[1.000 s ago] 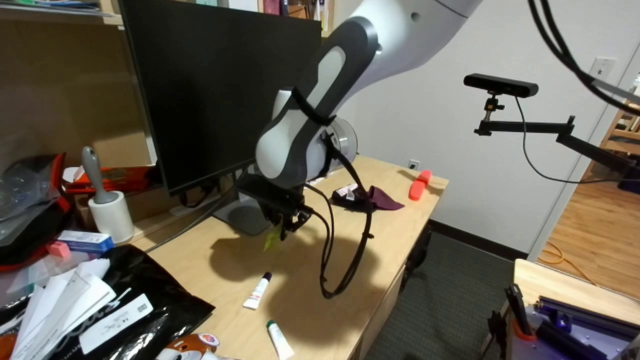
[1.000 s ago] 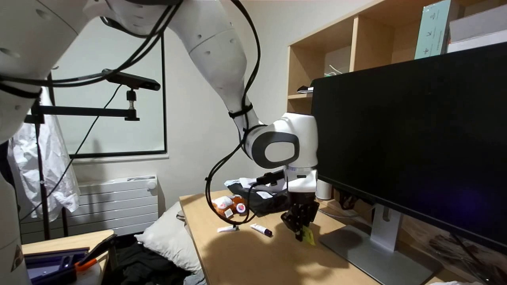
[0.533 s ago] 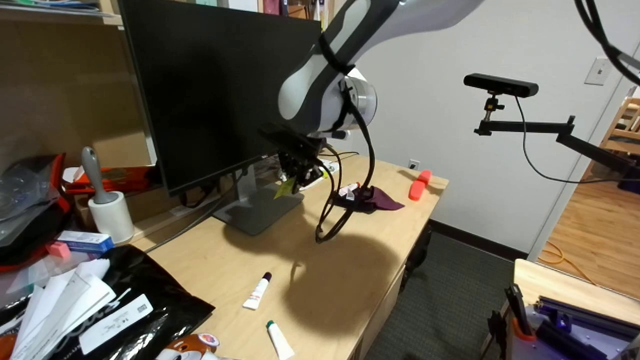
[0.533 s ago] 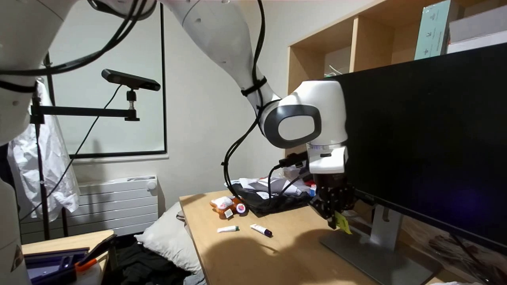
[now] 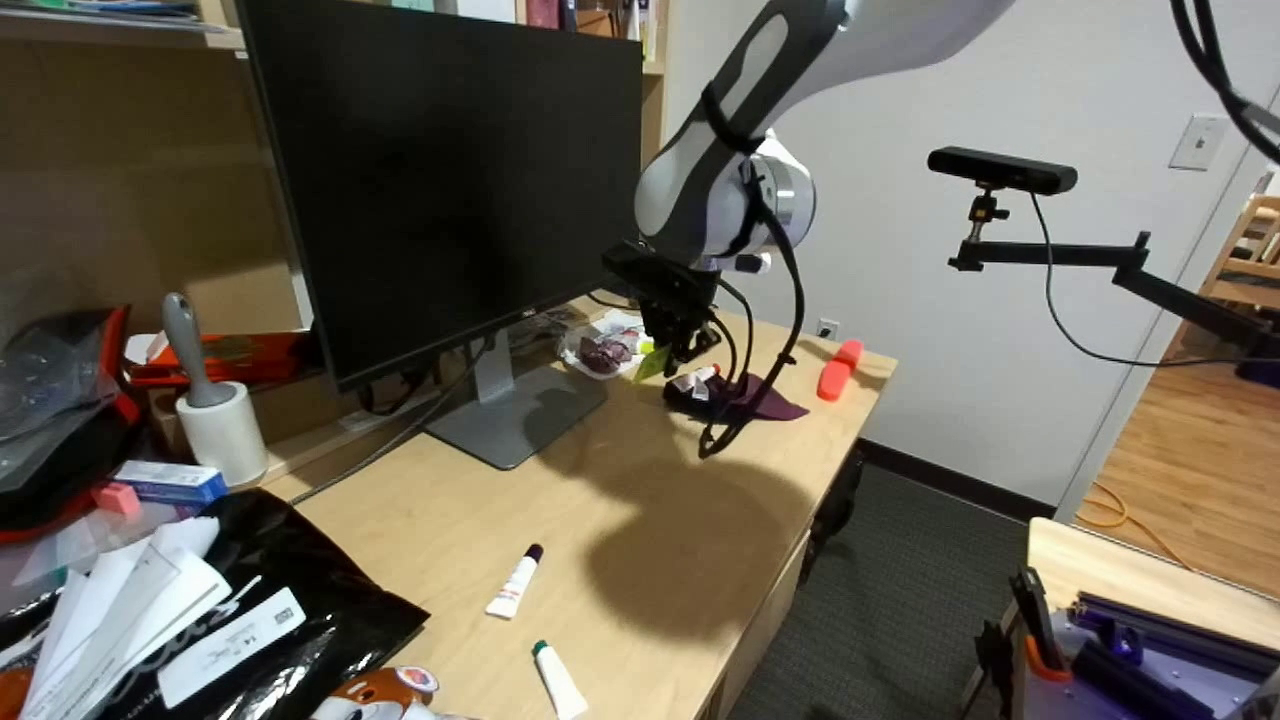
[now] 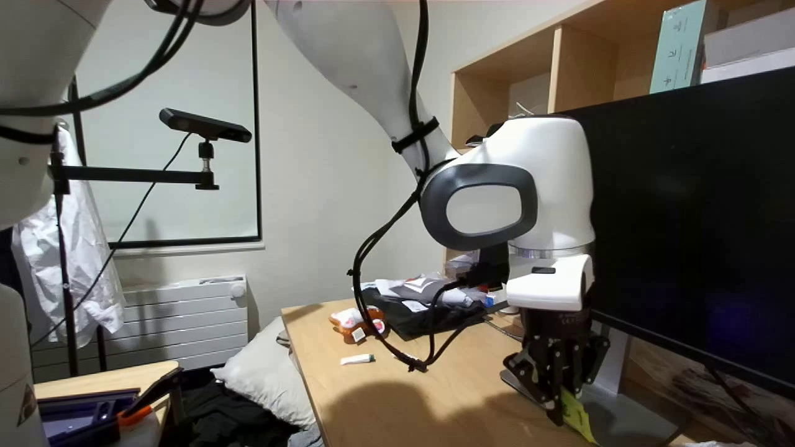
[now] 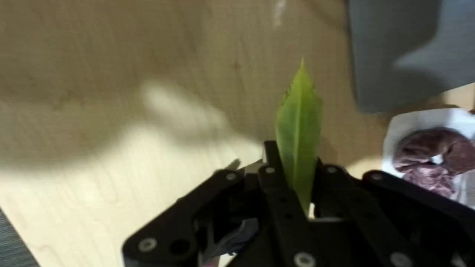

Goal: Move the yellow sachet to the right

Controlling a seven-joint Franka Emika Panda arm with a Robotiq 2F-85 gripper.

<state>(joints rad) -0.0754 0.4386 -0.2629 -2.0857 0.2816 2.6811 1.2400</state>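
Note:
The yellow sachet (image 5: 651, 364) is a small yellow-green packet. My gripper (image 5: 675, 362) is shut on it and holds it above the desk, past the monitor's base. In an exterior view the sachet (image 6: 577, 417) hangs tilted down from the fingertips of the gripper (image 6: 564, 400). In the wrist view the sachet (image 7: 299, 122) stands edge-on between the two black fingers of the gripper (image 7: 295, 159), pointing forward. Its inner end is between the fingers.
The monitor base (image 5: 520, 415) stands beside the arm's path. A white wrapper with a purple scrunchie (image 7: 434, 159) lies near the base. A dark purple cloth (image 5: 770, 398) and a red object (image 5: 838, 370) lie toward the wall. Two white tubes (image 5: 515, 583) lie on the desk.
My gripper has risen and carried the sachet away from the tubes, past the monitor base toward the purple cloth, rightward in both exterior views. The grip on the sachet has stayed.

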